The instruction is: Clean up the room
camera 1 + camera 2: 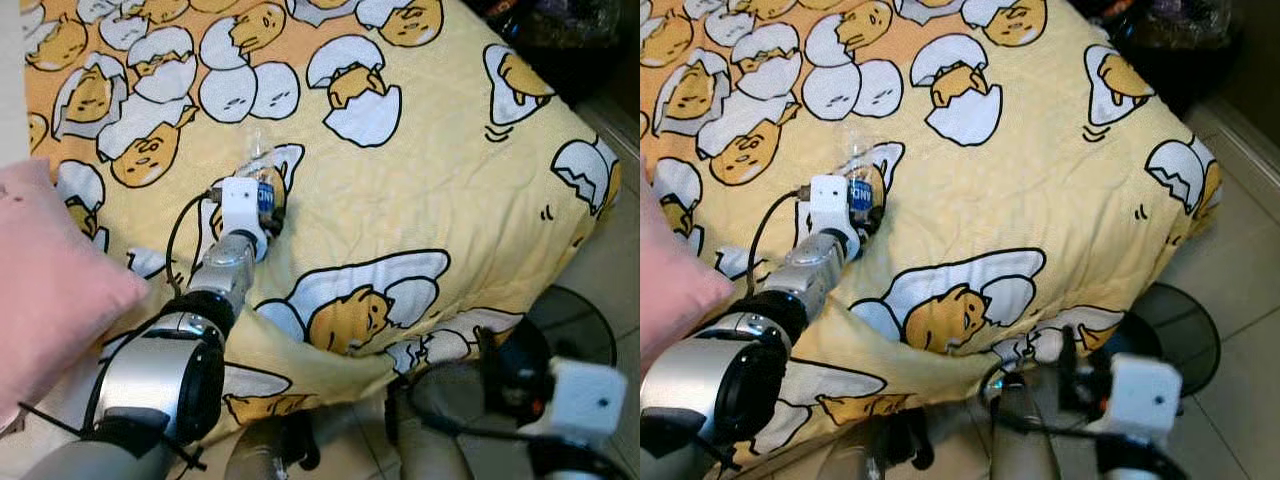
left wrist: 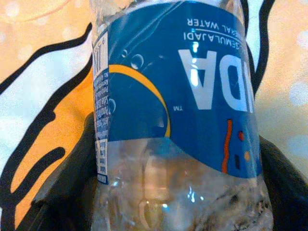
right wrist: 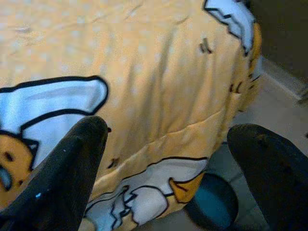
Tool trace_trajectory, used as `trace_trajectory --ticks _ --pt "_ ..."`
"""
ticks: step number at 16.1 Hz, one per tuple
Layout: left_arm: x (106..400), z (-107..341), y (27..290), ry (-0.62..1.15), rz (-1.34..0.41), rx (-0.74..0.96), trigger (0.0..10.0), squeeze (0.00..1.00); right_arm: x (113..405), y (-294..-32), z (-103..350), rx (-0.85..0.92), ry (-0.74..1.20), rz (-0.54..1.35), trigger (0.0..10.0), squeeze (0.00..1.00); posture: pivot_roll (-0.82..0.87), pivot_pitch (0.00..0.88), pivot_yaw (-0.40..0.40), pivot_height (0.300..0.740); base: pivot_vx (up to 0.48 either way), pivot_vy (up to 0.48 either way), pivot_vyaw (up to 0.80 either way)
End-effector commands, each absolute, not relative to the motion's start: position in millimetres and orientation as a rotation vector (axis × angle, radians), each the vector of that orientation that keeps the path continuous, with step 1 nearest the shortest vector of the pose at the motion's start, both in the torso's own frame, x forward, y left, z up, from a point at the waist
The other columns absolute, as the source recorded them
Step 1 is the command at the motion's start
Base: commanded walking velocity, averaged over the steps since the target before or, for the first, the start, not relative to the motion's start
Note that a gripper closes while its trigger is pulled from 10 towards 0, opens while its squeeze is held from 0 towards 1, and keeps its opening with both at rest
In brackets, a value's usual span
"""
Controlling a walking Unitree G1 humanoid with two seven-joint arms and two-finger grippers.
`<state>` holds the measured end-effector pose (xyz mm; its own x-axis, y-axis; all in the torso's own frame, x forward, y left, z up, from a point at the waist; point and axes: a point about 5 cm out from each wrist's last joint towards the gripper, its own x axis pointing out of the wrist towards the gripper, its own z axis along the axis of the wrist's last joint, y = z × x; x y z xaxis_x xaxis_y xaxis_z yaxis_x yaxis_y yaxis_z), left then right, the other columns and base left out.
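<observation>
A clear plastic water bottle (image 1: 262, 178) with a blue label lies on the yellow cartoon-egg bed (image 1: 470, 180), left of center. The left gripper (image 1: 268, 205) has its 2 fingers closed around it. The right gripper (image 3: 168, 159) hangs spread and empty at lower right. Removing the bottle looks barely begun.

I'm reading the blue label (image 2: 183, 91) on the clear bottle (image 2: 178, 192), seen upside down from my left wrist: big white letters "DA", a small "TM", and above them fine print ending "…EMULAJADI" and "…RAL WATER". The side print is too small to read.
</observation>
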<state>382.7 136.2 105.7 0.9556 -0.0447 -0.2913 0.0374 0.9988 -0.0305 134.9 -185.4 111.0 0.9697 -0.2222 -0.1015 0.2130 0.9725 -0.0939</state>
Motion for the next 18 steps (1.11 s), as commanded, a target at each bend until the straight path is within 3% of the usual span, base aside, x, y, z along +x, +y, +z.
trace_trajectory --ticks 1,6,13,17,18 --pt "375 90 133 0.371 -0.059 -0.045 0.0 0.00 131 -188 111 -0.069 0.134 -0.241 10.0 0.00 -0.47 0.332 0.169 0.736 0.000 0.000 0.00" --pt "383 107 128 0.300 -0.100 -0.107 0.0 0.00 148 -189 103 -0.045 0.131 -0.229 10.0 0.00 -0.43 0.264 0.171 0.736 0.000 0.000 0.00" --pt "393 143 130 0.071 -0.206 -0.144 0.0 0.00 219 -189 91 -0.020 0.063 -0.121 10.0 0.00 -0.26 0.000 0.131 0.736 0.000 0.000 0.00" --pt "374 149 142 -0.093 -0.225 -0.031 0.0 0.00 249 -183 89 -0.017 0.029 -0.049 10.0 0.00 -0.14 0.000 0.080 0.736 0.000 0.000 0.00" --pt "358 152 150 -0.157 -0.210 -0.041 0.0 0.00 258 -182 93 -0.026 0.000 -0.031 10.0 0.00 -0.11 0.000 0.062 0.736 0.000 0.000 0.00"
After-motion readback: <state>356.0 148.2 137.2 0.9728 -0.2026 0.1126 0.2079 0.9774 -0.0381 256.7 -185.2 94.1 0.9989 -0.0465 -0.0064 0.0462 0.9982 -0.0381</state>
